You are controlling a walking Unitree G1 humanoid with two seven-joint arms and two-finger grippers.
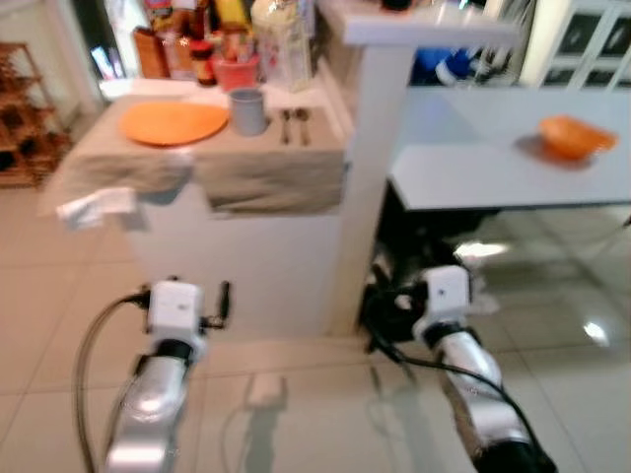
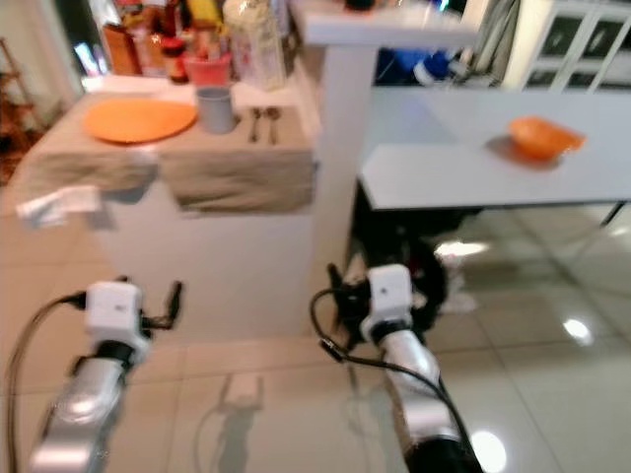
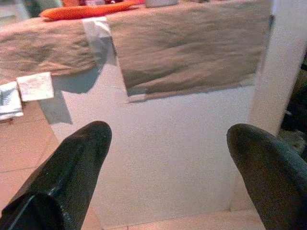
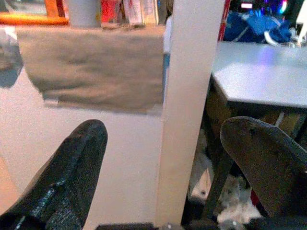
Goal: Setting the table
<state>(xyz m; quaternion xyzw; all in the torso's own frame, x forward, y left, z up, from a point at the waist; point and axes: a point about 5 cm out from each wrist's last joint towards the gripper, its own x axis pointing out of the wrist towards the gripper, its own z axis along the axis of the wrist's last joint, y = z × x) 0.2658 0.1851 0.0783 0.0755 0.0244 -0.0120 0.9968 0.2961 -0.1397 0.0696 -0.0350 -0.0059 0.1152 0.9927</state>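
Orange plate (image 1: 174, 122) lies near the left edge of the cloth-draped surface (image 1: 266, 168), w/ a grey cup (image 1: 247, 110) just beside it and a spoon & fork (image 1: 294, 125) laid side by side nearer the right edge. Bottles and jars (image 1: 212, 44) crowd the back edge. Orange bowl (image 1: 575, 137) sits on the grey table (image 1: 473, 172) beyond the white post (image 1: 370, 187). Left gripper (image 3: 168, 167) and right gripper (image 4: 165, 167) hang low before the surface's white front, fingers spread wide, nothing between them (views blurred).

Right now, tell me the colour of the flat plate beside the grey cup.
Orange plate, clearest in the left eye view.
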